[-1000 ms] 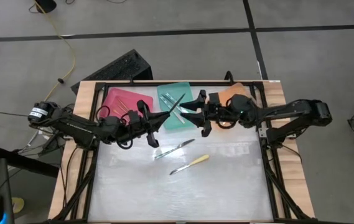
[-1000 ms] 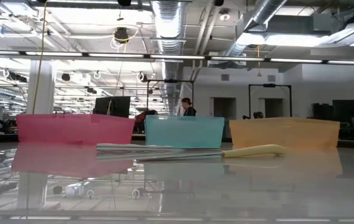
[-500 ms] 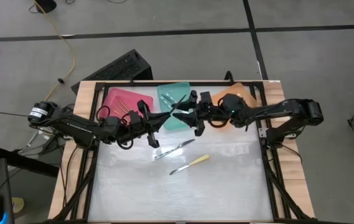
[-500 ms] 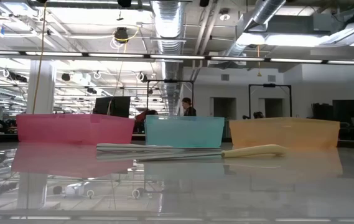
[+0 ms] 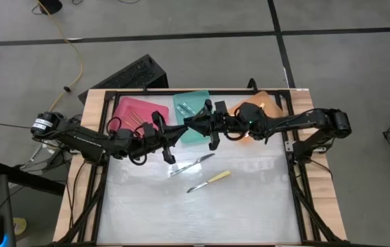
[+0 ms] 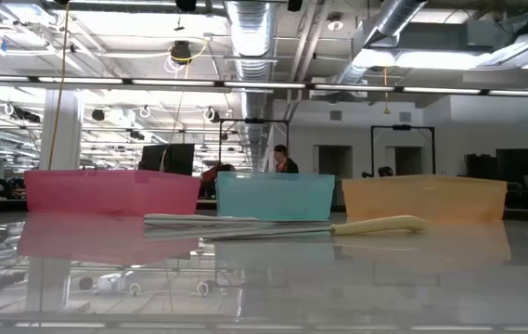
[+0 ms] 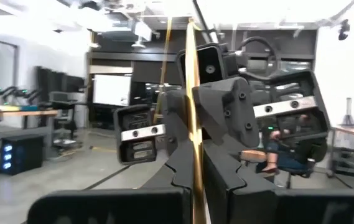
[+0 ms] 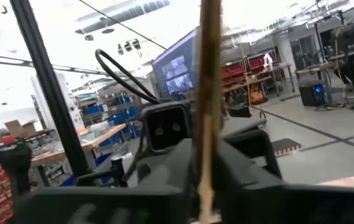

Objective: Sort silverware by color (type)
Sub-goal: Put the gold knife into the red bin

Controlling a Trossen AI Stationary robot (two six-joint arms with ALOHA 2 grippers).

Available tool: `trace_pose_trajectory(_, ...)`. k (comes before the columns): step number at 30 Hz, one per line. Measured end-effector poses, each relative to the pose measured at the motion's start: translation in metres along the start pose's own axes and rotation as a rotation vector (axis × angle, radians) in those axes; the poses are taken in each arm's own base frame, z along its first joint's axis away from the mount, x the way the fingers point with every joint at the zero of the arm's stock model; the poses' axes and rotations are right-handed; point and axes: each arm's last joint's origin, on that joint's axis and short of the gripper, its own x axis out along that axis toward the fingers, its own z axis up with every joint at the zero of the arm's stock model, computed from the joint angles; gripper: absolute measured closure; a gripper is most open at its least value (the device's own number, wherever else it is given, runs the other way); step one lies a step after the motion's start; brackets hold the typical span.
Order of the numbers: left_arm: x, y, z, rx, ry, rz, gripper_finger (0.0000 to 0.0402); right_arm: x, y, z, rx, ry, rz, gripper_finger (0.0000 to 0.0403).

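An orange-tan-handled utensil (image 7: 192, 93) hangs in the air by the near edge of the teal tray (image 5: 193, 103). Both grippers are shut on it: my left gripper (image 5: 179, 130) from the left and my right gripper (image 5: 193, 123) from the right, tip to tip. In the high view the grippers hide most of the utensil. Two more pieces of silverware lie flat on the table: an all-silvery one (image 5: 192, 165) and a pale-yellow-handled one (image 5: 212, 180). Silvery utensils (image 5: 188, 106) lie in the teal tray. Neither gripper shows in the low view. My left gripper pinches the utensil's orange handle (image 7: 193, 186) between its two fingers, reaching about level from the table's left, fingers across the handle. The utensil is lifted clear of the table and trays. My right gripper pinches the same handle (image 8: 206, 180) between its two fingers, a little farther along it, coming about level from the table's right and facing the left gripper. Its fingers lie across the handle.
A pink tray (image 5: 136, 110), the teal tray and an orange tray (image 5: 266, 103) stand in a row along the table's far edge. A black frame (image 5: 294, 178) runs round the table. People show in the room behind, in the low view.
My right gripper has moved toward the table's left, up to the left gripper, and has shut on the utensil that the left gripper holds up. The left gripper and the two utensils on the table have kept still.
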Motion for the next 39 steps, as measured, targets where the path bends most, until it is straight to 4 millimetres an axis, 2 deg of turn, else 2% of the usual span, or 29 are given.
trace_pose_trajectory(2, 0.000, 0.000, 0.000, 0.000, 0.000, 0.008, 0.0401, 0.000, -0.001, 0.000, -0.008, 0.008, -0.006, 0.0382)
trace_pose_trajectory(12, -0.001, 0.002, -0.009, -0.017, 0.087, 0.088, 0.0399, -0.001, -0.004, -0.006, -0.017, 0.063, -0.070, 0.0382)
trace_pose_trajectory(19, -0.005, 0.006, -0.033, -0.069, 0.292, 0.201, 0.0352, -0.004, -0.018, -0.019, 0.029, 0.181, -0.211, 0.0382)
trace_pose_trajectory(25, -0.010, 0.008, -0.044, -0.126, 0.387, 0.229, 0.0320, -0.008, -0.031, -0.023, 0.092, 0.249, -0.281, 0.0382)
trace_pose_trajectory(33, -0.013, 0.000, -0.046, -0.218, 0.448, 0.106, 0.0318, -0.016, -0.059, -0.022, 0.212, 0.290, -0.412, 0.0382)
trace_pose_trajectory(39, -0.028, -0.008, -0.039, -0.299, 0.560, -0.043, 0.0318, -0.026, -0.079, -0.025, 0.341, 0.342, -0.528, 0.0382)
